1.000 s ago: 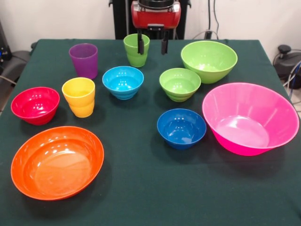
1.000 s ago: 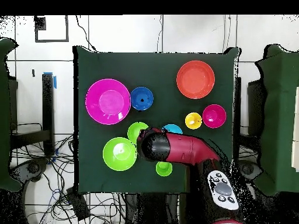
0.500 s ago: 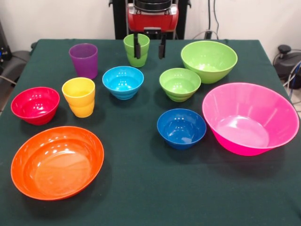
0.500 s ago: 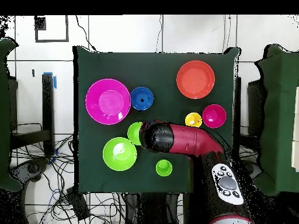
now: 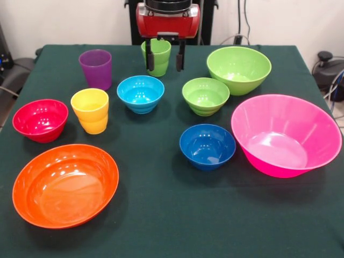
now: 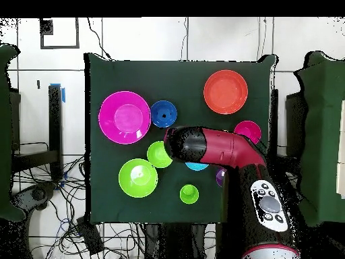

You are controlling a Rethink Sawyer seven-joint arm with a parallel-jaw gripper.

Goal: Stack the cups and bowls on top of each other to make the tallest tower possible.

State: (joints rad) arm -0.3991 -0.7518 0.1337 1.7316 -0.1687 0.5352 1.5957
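Open gripper [image 5: 163, 58] hangs above a green table [image 5: 161, 215] of unstacked cups and bowls.

From largest: pink bowl [image 5: 285, 134] at four o'clock, orange bowl [image 5: 65, 184] at eight, lime cup [image 5: 156, 56] at twelve. The empty, spread fingers [image 5: 149, 58] stand in front of that cup; descending off-centre could tip it.

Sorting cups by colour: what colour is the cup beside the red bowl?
Yellow: the yellow cup by the red bowl shows best in the front view.

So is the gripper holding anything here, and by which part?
Nothing is held. The gripper hangs open in front of the lime green cup, gripping none of it.
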